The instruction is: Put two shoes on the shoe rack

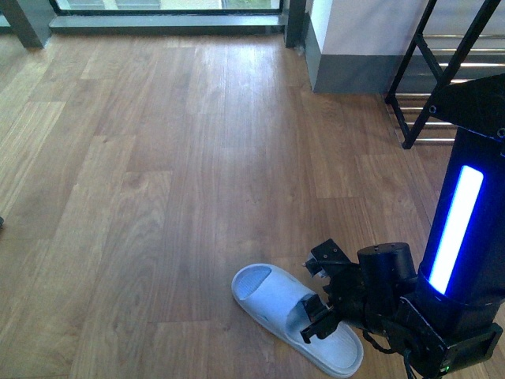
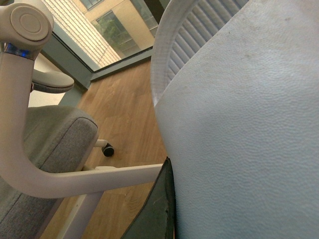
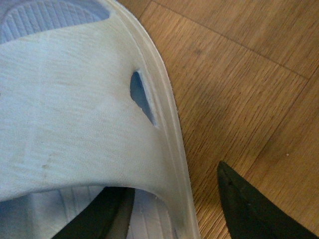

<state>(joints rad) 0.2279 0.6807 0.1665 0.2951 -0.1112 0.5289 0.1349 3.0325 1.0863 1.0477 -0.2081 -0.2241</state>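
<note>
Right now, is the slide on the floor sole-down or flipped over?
Sole-down: the slide lies flat on the floor, footbed and strap up; the open right gripper has one finger under the strap, one outside.

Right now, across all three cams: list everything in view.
slide on floor: 1, pale blue, near front, at right claw.
second slide: 1, pale blue, filling left wrist view.
shoe rack: 1, black frame, chrome bars, far right.
office chair: 1, grey seat, white frame, left wrist view.
floor: brown wood planks, throughout.
window: 1, dark frame, far end.
right arm: 1, black, blue light strip.
right claw: 1, black, open, one finger under strap, one outside.
left claw: 1, black, one finger showing beside second slide; grip unclear.
</note>
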